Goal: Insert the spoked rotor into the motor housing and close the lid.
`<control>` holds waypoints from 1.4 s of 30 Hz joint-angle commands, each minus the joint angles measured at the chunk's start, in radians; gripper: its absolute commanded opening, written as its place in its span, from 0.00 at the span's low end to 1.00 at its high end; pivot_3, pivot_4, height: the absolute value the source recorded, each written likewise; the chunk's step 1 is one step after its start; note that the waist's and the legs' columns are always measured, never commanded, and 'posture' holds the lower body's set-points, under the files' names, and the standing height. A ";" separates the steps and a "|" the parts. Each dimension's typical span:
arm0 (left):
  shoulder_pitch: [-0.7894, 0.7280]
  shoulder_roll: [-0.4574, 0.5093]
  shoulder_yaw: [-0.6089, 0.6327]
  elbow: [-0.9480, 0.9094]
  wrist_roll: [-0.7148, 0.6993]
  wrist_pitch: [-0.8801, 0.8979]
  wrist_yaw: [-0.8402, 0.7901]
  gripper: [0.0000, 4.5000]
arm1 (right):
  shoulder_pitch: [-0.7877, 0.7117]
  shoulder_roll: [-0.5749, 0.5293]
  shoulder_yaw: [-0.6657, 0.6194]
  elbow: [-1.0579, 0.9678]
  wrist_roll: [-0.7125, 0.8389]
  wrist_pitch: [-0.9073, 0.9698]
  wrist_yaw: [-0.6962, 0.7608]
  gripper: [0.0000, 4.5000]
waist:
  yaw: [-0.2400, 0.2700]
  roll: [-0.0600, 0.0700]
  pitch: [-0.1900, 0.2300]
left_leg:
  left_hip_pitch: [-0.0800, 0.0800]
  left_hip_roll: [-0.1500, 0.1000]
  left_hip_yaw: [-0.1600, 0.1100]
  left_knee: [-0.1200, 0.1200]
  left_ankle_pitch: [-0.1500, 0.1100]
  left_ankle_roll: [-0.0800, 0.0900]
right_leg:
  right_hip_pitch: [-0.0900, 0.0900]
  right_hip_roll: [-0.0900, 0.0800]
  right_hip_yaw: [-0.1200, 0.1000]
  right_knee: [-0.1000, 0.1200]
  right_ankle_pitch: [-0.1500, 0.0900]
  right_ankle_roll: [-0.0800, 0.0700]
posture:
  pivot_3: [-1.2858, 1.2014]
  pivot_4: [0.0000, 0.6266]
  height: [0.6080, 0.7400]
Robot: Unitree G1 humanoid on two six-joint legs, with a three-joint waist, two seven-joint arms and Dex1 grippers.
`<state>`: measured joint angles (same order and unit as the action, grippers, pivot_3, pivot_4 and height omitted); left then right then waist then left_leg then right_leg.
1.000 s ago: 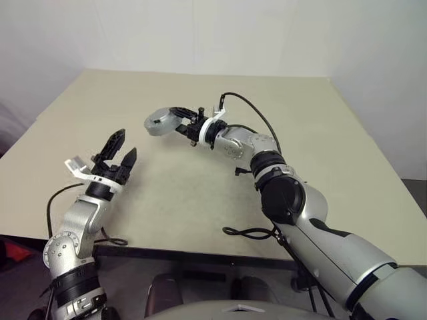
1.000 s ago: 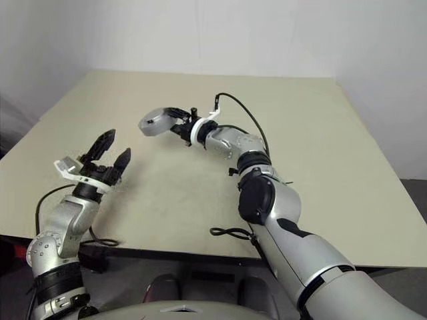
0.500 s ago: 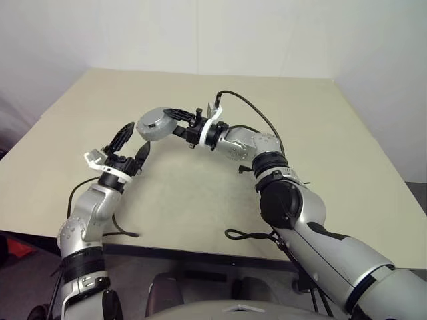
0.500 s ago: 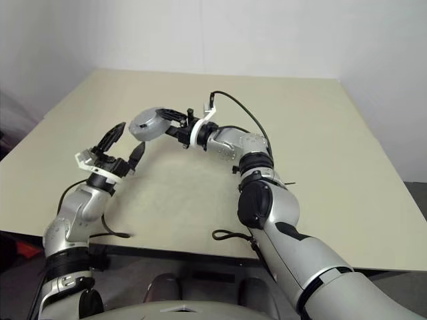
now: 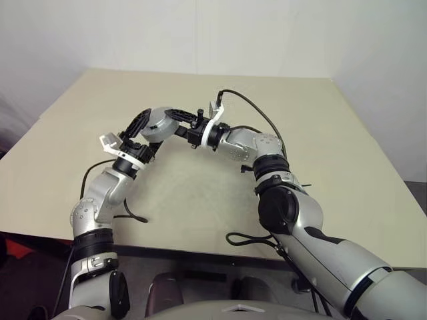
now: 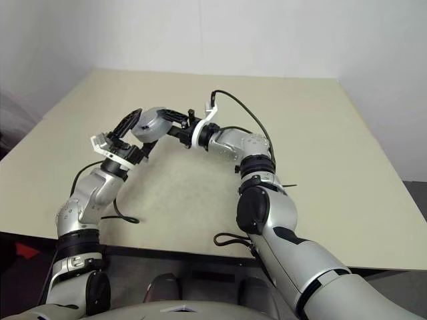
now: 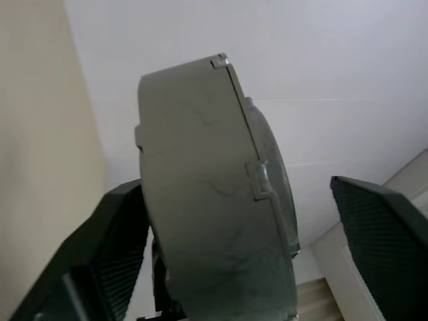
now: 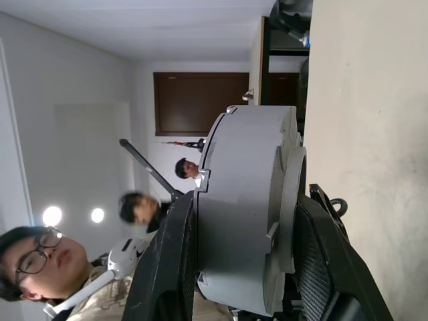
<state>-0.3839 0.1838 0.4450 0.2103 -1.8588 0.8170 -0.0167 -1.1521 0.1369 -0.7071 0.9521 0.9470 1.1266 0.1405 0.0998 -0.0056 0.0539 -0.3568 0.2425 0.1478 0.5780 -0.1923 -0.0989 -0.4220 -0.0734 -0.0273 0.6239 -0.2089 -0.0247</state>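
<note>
holding the motor housing up above the table, you are clamping it in the right gripper, whose two black fingers are pressing on its two flat faces, so the round grey body is standing on edge between them. judging from these views, the assembly is looking closed: the right wrist view is showing a thick grey drum with a thinner round piece, probably the lid, sitting flush on one face, and no spoked rotor is lying loose on the table, so you are most likely past the insertion and the lid step, though the inside is hidden and you cannot confirm the rotor is seated. what seems to be left is passing the piece over or setting it down. you are bringing the left gripper to the housing from the robot's left side, with its fingers spread wide on either side of the drum; in the left wrist view one finger is showing just beside the rim, while the other is standing apart from the lid face with a clear gap. those fingers are not yet pinching anything, so the housing is resting in the right grip alone.
</note>
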 commanded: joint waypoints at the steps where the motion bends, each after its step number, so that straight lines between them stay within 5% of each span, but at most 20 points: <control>1: -0.034 -0.002 0.002 -0.003 0.023 -0.001 -0.022 0.72 | -0.020 0.011 0.002 -0.055 0.043 -0.007 0.033 0.42 | 0.000 0.000 0.000 | 0.000 0.000 0.000 0.000 0.000 0.000 | 0.000 0.000 0.000 0.000 0.000 0.000 | 0.52 0.00 1.00; 4: -0.037 -0.007 0.005 0.000 0.035 -0.001 -0.023 0.52 | -0.018 0.010 0.009 -0.056 0.044 -0.014 0.032 0.42 | 0.000 0.000 0.000 | 0.000 0.000 0.000 0.000 0.000 0.000 | 0.000 0.000 0.000 0.000 0.000 0.000 | 0.52 0.00 1.00; 15: -0.029 -0.020 0.014 0.003 0.054 -0.009 -0.013 0.51 | 0.007 0.012 0.086 -0.099 0.011 -0.031 0.098 0.42 | 0.000 0.000 0.000 | 0.000 0.000 0.000 0.000 0.000 0.000 | 0.000 0.000 0.000 0.000 0.000 0.000 | 0.52 0.00 1.00; 22: -0.021 -0.031 0.029 -0.001 0.077 -0.027 -0.013 0.51 | 0.019 0.015 0.137 -0.121 -0.028 -0.127 0.101 0.94 | 0.000 0.000 0.000 | 0.000 0.000 0.000 0.001 0.000 0.000 | 0.001 0.000 0.000 0.000 0.000 0.000 | 0.52 0.00 1.00; 42: 0.110 0.012 0.243 -0.063 0.299 -0.291 -0.004 0.51 | 0.057 -0.008 0.194 -0.094 -0.121 -0.262 0.096 0.94 | -0.001 -0.005 0.000 | 0.000 0.000 -0.001 0.001 0.000 0.000 | 0.002 0.000 -0.001 0.000 0.001 0.001 | 0.52 0.00 1.00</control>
<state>-0.2507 0.1764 0.6772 0.2118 -1.5596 0.5377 -0.0078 -1.0826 0.1255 -0.5198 0.8786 0.8217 0.8649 0.2206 0.0985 -0.0106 0.0538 -0.3559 0.2426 0.1468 0.5797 -0.1922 -0.0989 -0.4194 -0.0737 -0.0278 0.6239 -0.2081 -0.0235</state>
